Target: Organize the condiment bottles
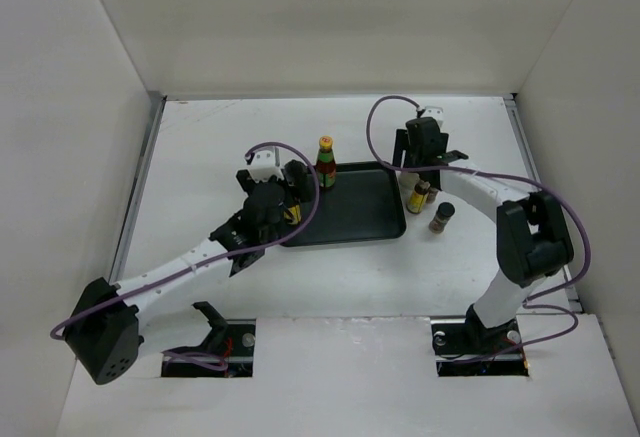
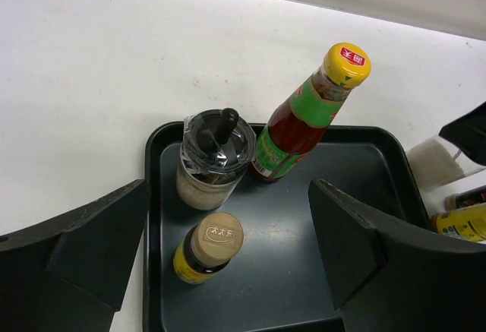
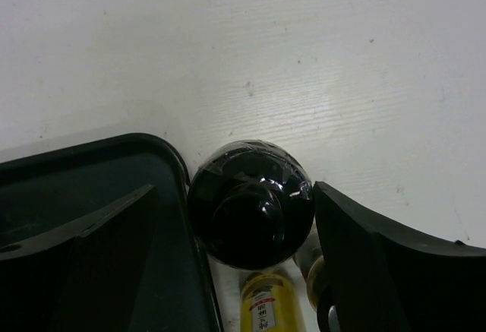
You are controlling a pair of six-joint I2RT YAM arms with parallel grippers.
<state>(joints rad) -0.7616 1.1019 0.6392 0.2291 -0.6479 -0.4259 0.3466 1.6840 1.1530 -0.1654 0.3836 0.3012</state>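
The black tray [image 1: 370,219] sat mid-desk holding three things, clear only from the left wrist. The red-green sauce bottle [image 2: 300,119] with its yellow cap stood at the tray's far left corner, a clear jar [image 2: 215,161] just beside it, and a tan-capped bottle [image 2: 206,247] nearer. The left claw [image 2: 228,191] hung above them, spread wide, gripping nothing. Off the tray's right edge, on the desk, stood a yellow-labelled bottle [image 1: 417,197] and a dark-capped bottle [image 1: 441,217]. The right wrist view showed a black-capped bottle [image 3: 250,203] just outside the tray rim, between the spread, empty fingers of the right claw [image 3: 234,188].
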